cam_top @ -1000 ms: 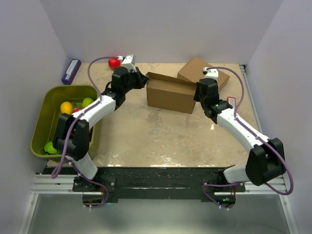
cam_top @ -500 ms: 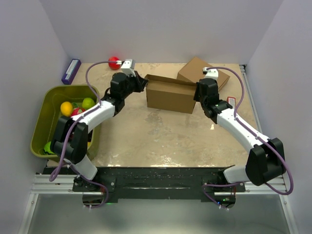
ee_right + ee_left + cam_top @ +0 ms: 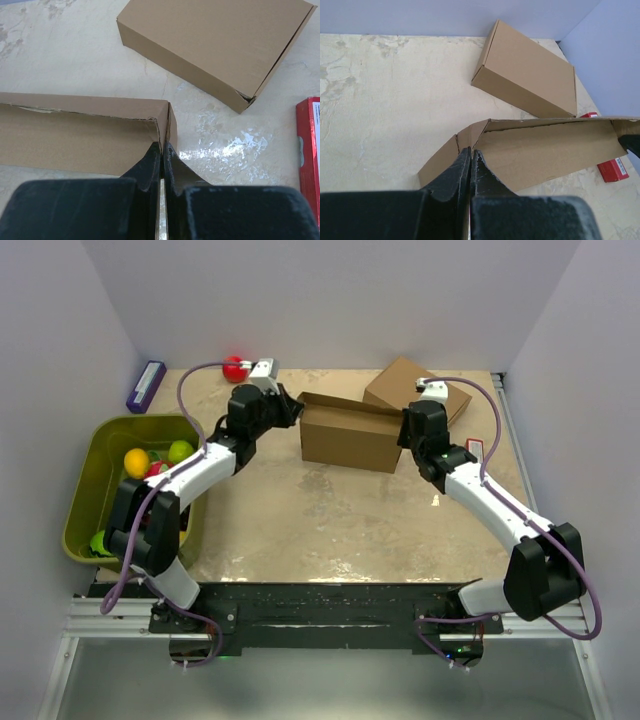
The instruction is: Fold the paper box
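— From above, how far along is it?
— The plain brown corrugated cardboard paper box [image 3: 345, 438] stands between the left gripper [image 3: 295, 410] and the right gripper [image 3: 404, 432], walls up, top open. More than halfway, I'd judge.
— Left wrist view?
— Jaws pinched on the box's end flap at their tips; the long wall runs off to their right.
— Right wrist?
— Clamped on the other end's corner. Beyond the tips lies a finished brown cardboard carton [image 3: 215, 45]. Tucking the ends and closing the top look left.
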Controlling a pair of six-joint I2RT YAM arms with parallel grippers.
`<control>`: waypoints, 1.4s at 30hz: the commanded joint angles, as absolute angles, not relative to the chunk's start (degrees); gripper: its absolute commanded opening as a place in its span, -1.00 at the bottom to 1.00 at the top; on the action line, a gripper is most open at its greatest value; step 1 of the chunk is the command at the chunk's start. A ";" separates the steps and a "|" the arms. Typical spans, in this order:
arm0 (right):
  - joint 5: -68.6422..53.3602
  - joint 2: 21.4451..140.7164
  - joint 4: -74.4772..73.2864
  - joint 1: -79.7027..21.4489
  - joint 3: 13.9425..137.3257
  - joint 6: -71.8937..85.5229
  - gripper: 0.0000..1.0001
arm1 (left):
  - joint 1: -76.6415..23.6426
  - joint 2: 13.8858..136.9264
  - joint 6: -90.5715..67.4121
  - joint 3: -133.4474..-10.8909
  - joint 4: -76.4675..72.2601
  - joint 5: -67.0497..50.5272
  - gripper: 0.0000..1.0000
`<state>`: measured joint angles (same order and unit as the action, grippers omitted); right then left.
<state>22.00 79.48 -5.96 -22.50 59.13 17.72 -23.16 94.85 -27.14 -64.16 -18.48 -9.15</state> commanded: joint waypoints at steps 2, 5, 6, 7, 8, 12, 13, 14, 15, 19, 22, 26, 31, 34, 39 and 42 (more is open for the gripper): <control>18.63 80.16 -21.08 -23.38 59.31 18.63 -0.67 | -25.14 98.52 -23.04 -70.13 -3.70 -17.84 -1.00; 19.51 80.07 -23.81 -23.38 61.78 19.25 -0.50 | -25.14 99.75 -19.26 -72.59 -0.09 -17.49 -1.00; 19.95 80.07 -24.25 -23.38 62.22 19.34 -0.34 | -25.14 99.76 -18.81 -73.03 1.91 -17.14 -1.00; 20.47 79.98 -25.04 -23.38 62.75 19.60 -0.27 | -25.14 99.67 -18.29 -73.73 3.33 -16.79 -1.00; 20.74 79.89 -25.31 -23.38 63.01 19.69 -0.23 | -25.14 99.67 -17.41 -74.18 3.95 -16.00 -1.00; 20.83 78.40 -26.72 -23.29 64.33 19.77 -0.10 | -25.14 100.11 -15.47 -77.16 7.38 -14.94 -1.00; 20.57 77.53 -27.50 -23.29 65.21 19.78 -0.07 | -25.14 100.11 -15.12 -77.60 8.43 -14.42 -1.00; 20.48 77.08 -27.77 -23.38 65.65 19.86 -0.02 | -25.14 100.28 -14.51 -77.96 8.96 -14.15 -1.00; 20.65 76.82 -28.30 -23.29 66.09 19.78 0.10 | -25.14 100.28 -13.98 -78.57 9.40 -14.06 -1.00; 23.28 75.41 -30.06 -23.20 68.46 18.46 0.37 | -25.14 100.72 -12.75 -79.63 11.07 -13.71 -1.00; 23.21 75.06 -30.06 -22.33 69.43 16.80 0.49 | -25.14 100.99 -12.22 -80.51 11.69 -13.71 -1.00; 20.14 74.88 -29.36 -21.10 70.22 15.29 0.44 | -25.05 101.34 -11.78 -81.30 12.30 -13.97 -1.00; 19.95 74.36 -28.65 -20.92 70.31 14.94 0.12 | -25.14 101.34 -11.34 -81.91 13.10 -13.89 -1.00; 20.65 74.71 -28.30 -20.74 70.84 13.71 0.11 | -25.14 101.43 -11.16 -81.91 13.53 -13.89 -1.00; 20.83 75.58 -27.16 -20.04 72.24 12.31 0.11 | -25.14 101.51 -10.81 -81.83 13.97 -13.89 -1.00; 20.48 76.02 -26.19 -19.60 72.77 11.34 0.06 | -25.14 101.51 -10.72 -81.83 14.06 -13.80 -1.00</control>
